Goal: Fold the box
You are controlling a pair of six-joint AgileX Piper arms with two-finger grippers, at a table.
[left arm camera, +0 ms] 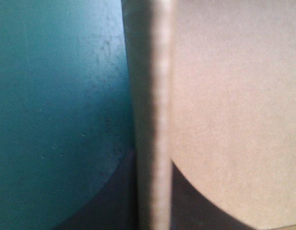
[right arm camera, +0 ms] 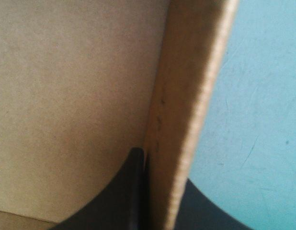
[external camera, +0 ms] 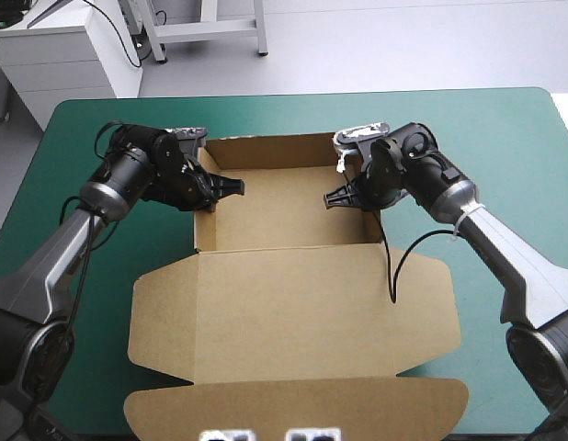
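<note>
The brown box [external camera: 284,211] stands mid-table as an open tray with back and side walls raised. Its lid [external camera: 293,312] lies flat toward the front, side flaps spread, and a long front flap [external camera: 293,409] reaches the near edge. My left gripper [external camera: 231,186] is at the tray's left wall. In the left wrist view that wall [left arm camera: 157,96] runs between the black fingers [left arm camera: 109,206] of the left gripper [left arm camera: 153,158], shut on it. My right gripper [external camera: 332,197] holds the right wall. In the right wrist view that wall [right arm camera: 186,96] sits between the fingers [right arm camera: 129,191] of the right gripper [right arm camera: 162,165].
Bare teal-green cover [external camera: 505,138] shows to the left, right and behind the box. The flat lid and front flap take up the middle and near part of the table. A white cabinet [external camera: 54,46] stands beyond the far left corner.
</note>
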